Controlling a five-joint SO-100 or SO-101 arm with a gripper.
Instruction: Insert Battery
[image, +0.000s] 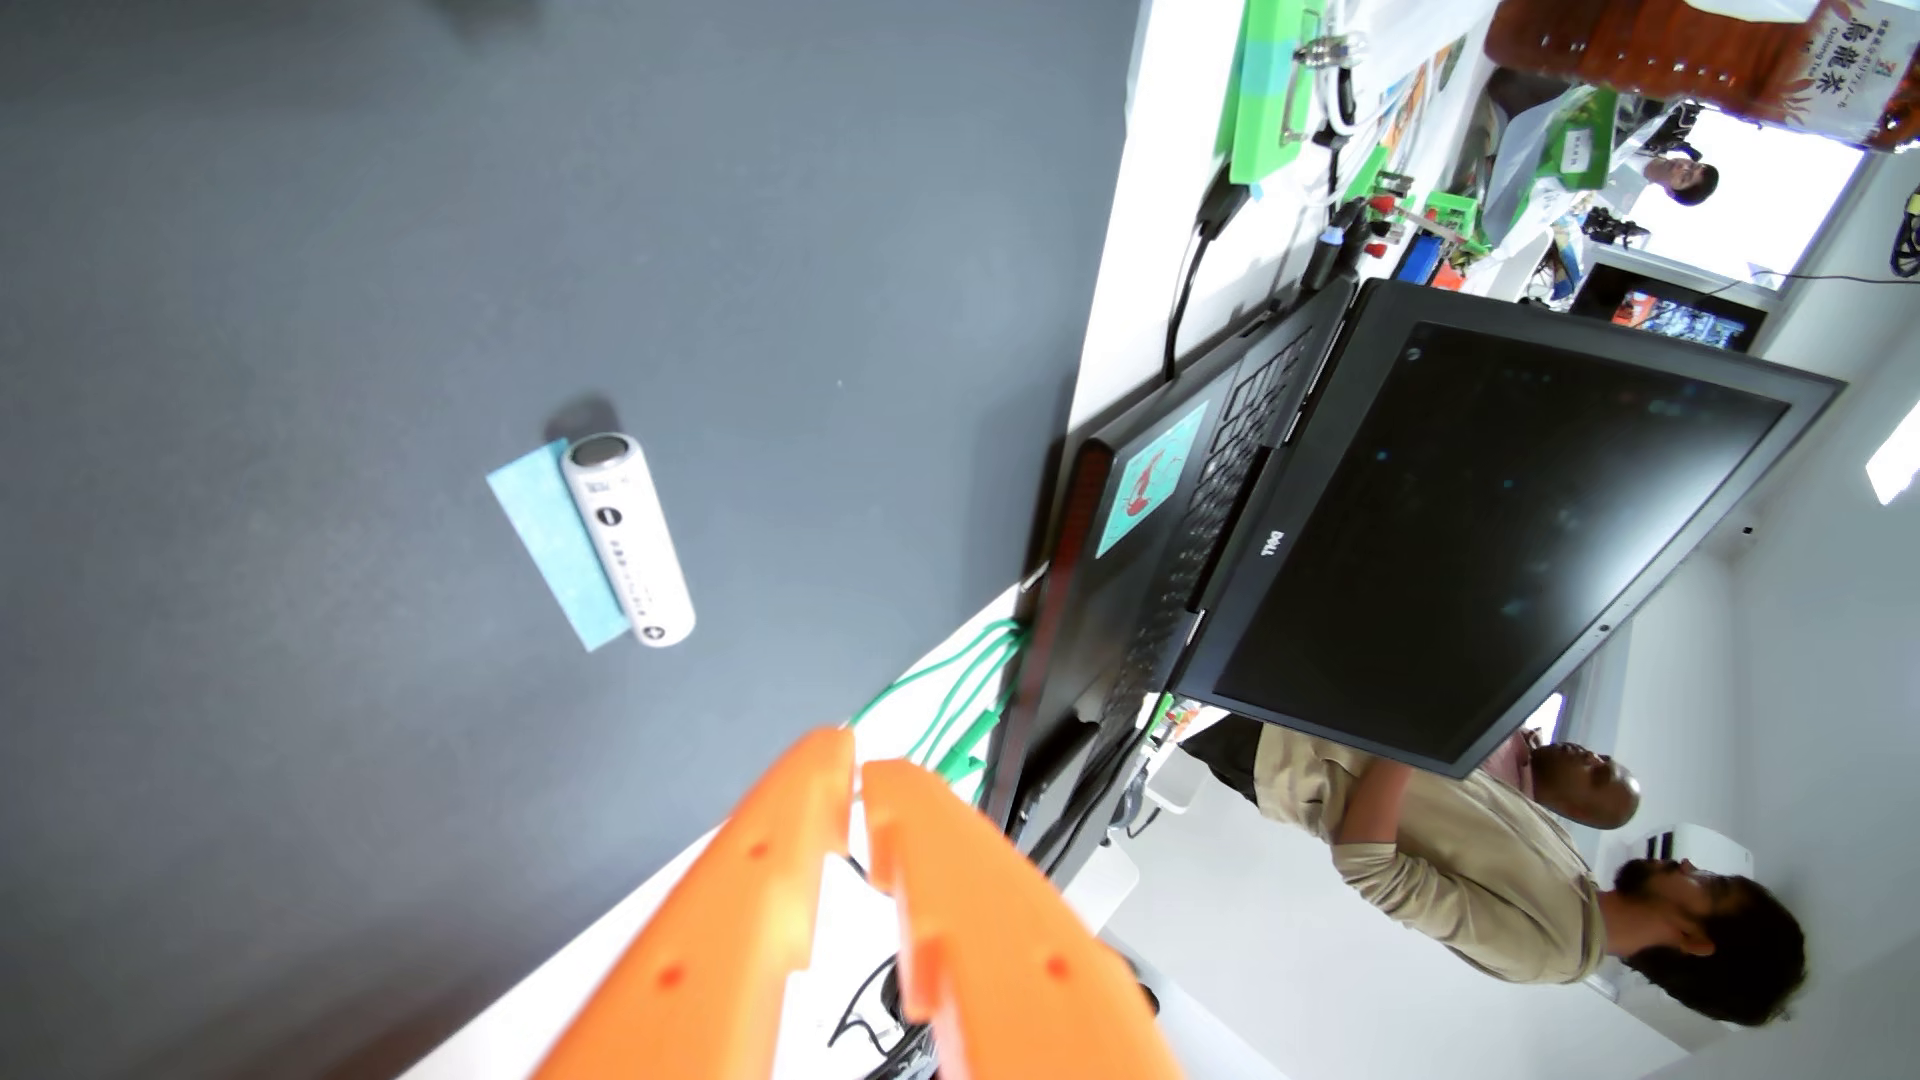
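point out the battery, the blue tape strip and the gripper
battery (628, 538), wrist view, middle of its white body
blue tape strip (545, 530), wrist view, bare middle beside the battery
gripper (857, 753), wrist view, between the orange fingertips

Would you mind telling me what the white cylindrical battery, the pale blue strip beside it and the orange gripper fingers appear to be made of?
The white cylindrical battery looks wrapped in a glossy printed plastic sleeve, with a dull grey metal end cap. The pale blue strip beside it lies flat and matte, probably tape or paper. The orange gripper fingers look like matte moulded or printed plastic, with small holes; the gripper is nearly closed and empty.
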